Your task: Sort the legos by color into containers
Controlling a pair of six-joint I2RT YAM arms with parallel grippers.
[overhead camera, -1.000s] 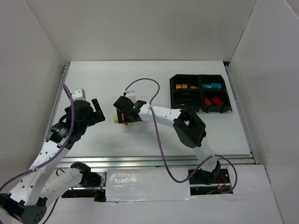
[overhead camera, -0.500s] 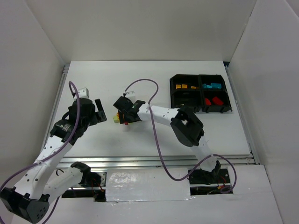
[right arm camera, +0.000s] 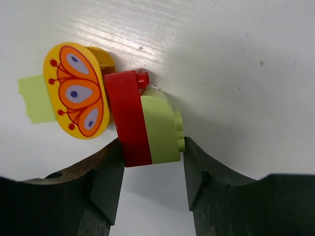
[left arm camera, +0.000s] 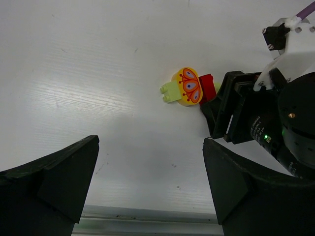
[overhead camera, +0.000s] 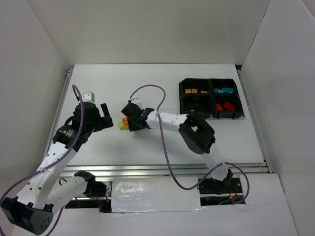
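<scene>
A small cluster of legos lies on the white table left of centre. It is made of a red brick (right arm camera: 129,118) joined to a pale green brick (right arm camera: 161,130), a yellow disc with an orange butterfly print (right arm camera: 76,91) and another pale green brick (right arm camera: 35,98). My right gripper (right arm camera: 152,169) has its jaws pressed on the red and green pair, one finger on each outer side. The left gripper (left arm camera: 150,182) hovers wide open just left of the cluster (overhead camera: 123,123), holding nothing. The black containers (overhead camera: 210,81) stand at the back right.
In the tray, orange bricks (overhead camera: 194,91) fill the far left compartment, teal ones (overhead camera: 225,90) the far right, red ones (overhead camera: 224,106) the near right. A purple cable (overhead camera: 162,142) loops over the table by the right arm. White walls enclose three sides.
The right gripper's jaws have closed in from wide open onto the red and green pair. The left gripper has shifted a little toward the cluster and stays open.
</scene>
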